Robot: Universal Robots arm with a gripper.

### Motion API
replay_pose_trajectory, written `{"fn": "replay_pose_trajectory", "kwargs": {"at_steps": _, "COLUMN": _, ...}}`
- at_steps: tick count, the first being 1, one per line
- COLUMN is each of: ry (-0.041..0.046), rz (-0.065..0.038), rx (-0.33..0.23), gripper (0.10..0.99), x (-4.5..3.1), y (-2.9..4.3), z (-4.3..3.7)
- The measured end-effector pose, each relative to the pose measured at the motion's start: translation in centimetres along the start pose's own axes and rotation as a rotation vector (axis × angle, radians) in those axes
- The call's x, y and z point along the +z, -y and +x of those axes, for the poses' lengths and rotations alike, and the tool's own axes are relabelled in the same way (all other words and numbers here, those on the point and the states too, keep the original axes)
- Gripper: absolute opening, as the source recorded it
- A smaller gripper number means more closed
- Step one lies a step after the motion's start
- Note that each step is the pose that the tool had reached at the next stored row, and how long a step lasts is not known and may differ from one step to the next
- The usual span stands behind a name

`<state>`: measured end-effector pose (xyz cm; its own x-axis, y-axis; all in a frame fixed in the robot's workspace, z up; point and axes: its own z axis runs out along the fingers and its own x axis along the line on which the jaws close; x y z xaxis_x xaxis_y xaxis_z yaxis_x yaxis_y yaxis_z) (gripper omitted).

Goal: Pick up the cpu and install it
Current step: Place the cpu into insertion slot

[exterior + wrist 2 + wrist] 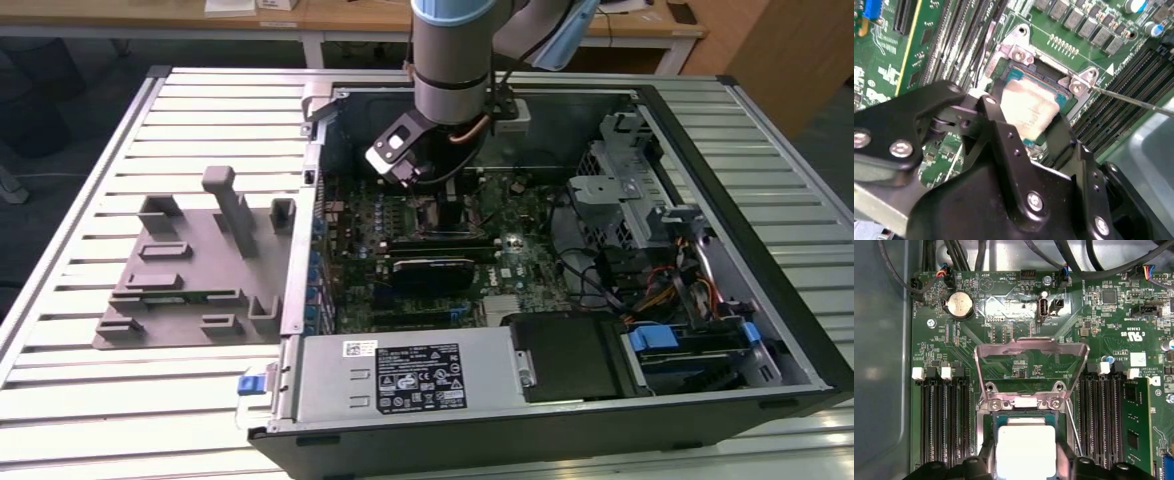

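On the slatted table [80, 200] lies an open computer case [787, 330], with a printed label [416, 378] on its power supply. On the green motherboard [1004, 330], the metal retention frame [1031, 347] stands raised. The gripper [1029, 117], spread only chip-wide, clasps the cpu [1026, 450] by two edges, directly over the open socket [1051, 75].

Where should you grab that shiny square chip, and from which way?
By two opposite side edges, coming straight down from above. The cpu is thin and flat, face up over its socket, so only its edges offer a hold; the gripper pinches it that way.
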<state>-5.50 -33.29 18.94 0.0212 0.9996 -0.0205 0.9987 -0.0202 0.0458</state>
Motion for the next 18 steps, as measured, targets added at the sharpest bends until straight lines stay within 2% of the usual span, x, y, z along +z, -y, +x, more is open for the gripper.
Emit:
{"fn": "replay_pose_trajectory", "kwargs": {"at_steps": 1, "ry": 0.0002, "rz": 0.0, "rx": 0.0, "gripper": 0.616, "x": -0.01, "y": 0.0, "z": 0.0}}
{"fn": "replay_pose_trajectory", "kwargs": {"at_steps": 7, "ry": 0.0012, "rz": 0.001, "rx": 0.0, "gripper": 0.616, "x": -0.26, "y": 0.0, "z": -0.03}}
{"fn": "replay_pose_trajectory", "kwargs": {"at_steps": 18, "ry": 0.0009, "rz": 0.001, "rx": 0.0, "gripper": 0.616, "x": -2.5, "y": -0.1, "z": -0.07}}
